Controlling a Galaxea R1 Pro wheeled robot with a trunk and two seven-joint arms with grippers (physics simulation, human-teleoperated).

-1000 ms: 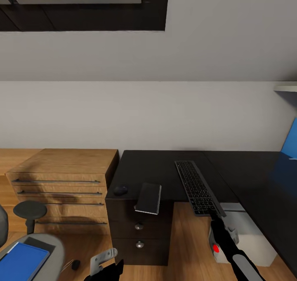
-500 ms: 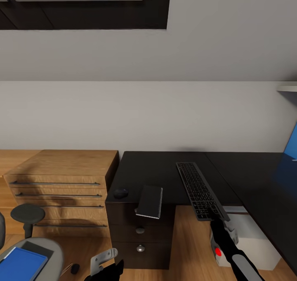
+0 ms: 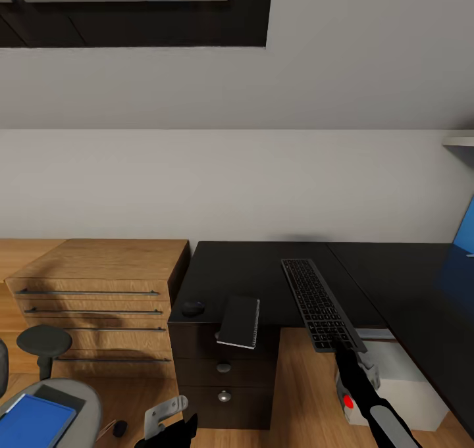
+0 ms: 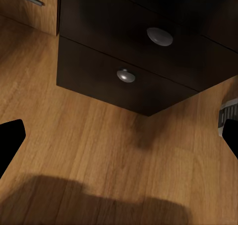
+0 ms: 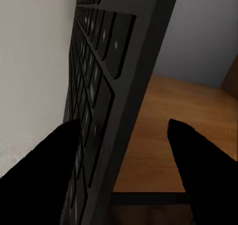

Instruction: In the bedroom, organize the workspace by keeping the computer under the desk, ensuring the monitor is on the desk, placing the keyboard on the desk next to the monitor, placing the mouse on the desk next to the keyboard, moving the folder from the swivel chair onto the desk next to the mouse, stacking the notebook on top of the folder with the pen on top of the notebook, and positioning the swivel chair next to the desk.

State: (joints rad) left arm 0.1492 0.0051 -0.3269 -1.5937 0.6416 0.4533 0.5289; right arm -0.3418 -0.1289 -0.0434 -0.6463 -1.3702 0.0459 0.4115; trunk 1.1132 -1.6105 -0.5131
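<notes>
Keyboard point(image 3: 320, 303) is lying half off the desk point(image 3: 263, 270); right gripper point(image 3: 349, 354) is pinching its near end. Left gripper point(image 4: 119, 145) is hanging wide open, w/ nothing held. Better sliding it fwd, level.

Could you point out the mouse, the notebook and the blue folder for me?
mouse point(image 3: 193, 307): head view, on its rounded top, at the desk's corner.
notebook point(image 3: 239, 321): head view, middle of its dark cover.
folder point(image 3: 31, 422): head view, on its blue face, lying on the chair seat.

swivel chair point(image 3: 46, 402) and folder point(image 3: 33, 422) cut off.
</notes>
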